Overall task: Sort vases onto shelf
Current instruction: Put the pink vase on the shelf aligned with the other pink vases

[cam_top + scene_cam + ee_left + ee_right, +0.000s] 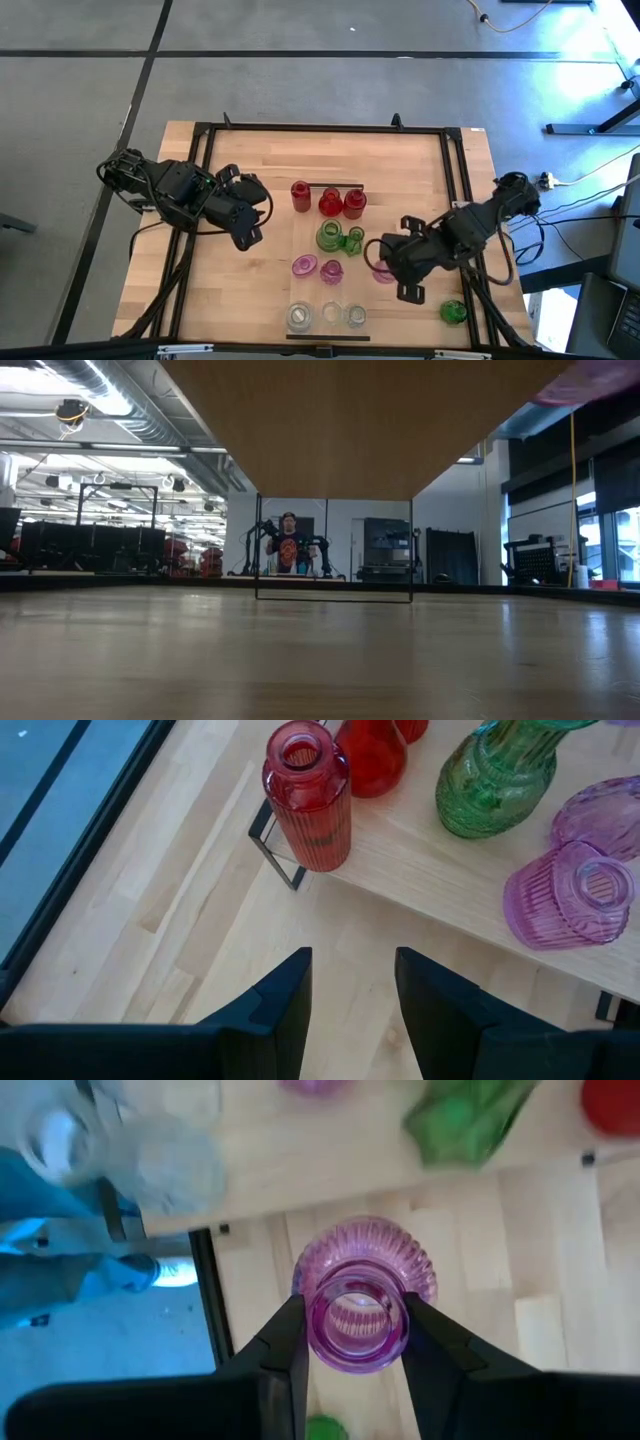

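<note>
Pink vase (360, 1315), base hidden, clamped in right gripper (350, 1342).

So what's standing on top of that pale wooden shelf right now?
The shelf carries three red vases, two green vases, two pink vases and three clear vases. A third pink vase is in the right gripper, off the shelf.
</note>
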